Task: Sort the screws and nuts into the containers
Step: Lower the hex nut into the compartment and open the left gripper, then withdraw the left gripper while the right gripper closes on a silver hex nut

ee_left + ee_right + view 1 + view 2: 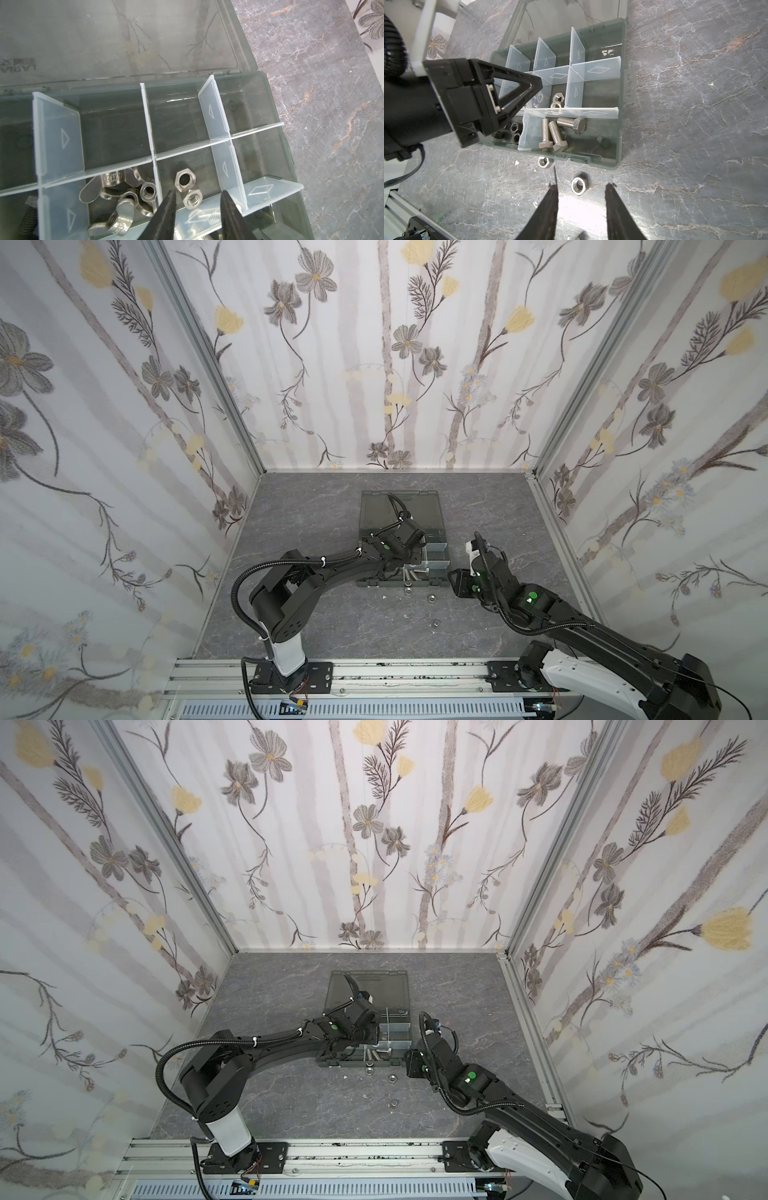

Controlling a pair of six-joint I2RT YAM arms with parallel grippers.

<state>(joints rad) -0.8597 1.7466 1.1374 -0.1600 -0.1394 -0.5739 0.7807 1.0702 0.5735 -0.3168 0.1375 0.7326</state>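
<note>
The dark grey organizer box (620, 104) lies open, its containers split by pale dividers (149, 124). My left gripper (198, 193) hangs open over a middle compartment. Two silver hex nuts (186, 180) lie loose on that compartment's floor, one of them (192, 198) below the gap between the fingertips. Silver wing nuts (120, 193) fill the neighbouring compartment. Three silver screws (554, 133) lie in the front compartment, and black nuts (515, 128) beside them. My right gripper (581, 186) stands open well above the table, away from a loose silver nut (579, 185).
Another silver nut (544, 162) lies against the box's front wall. In both top views a third loose nut (436, 623) (391, 1103) sits nearer the front rail. The smoky lid (124, 41) lies flat behind the box. The left arm's gripper body (477, 99) hangs over the box's left half.
</note>
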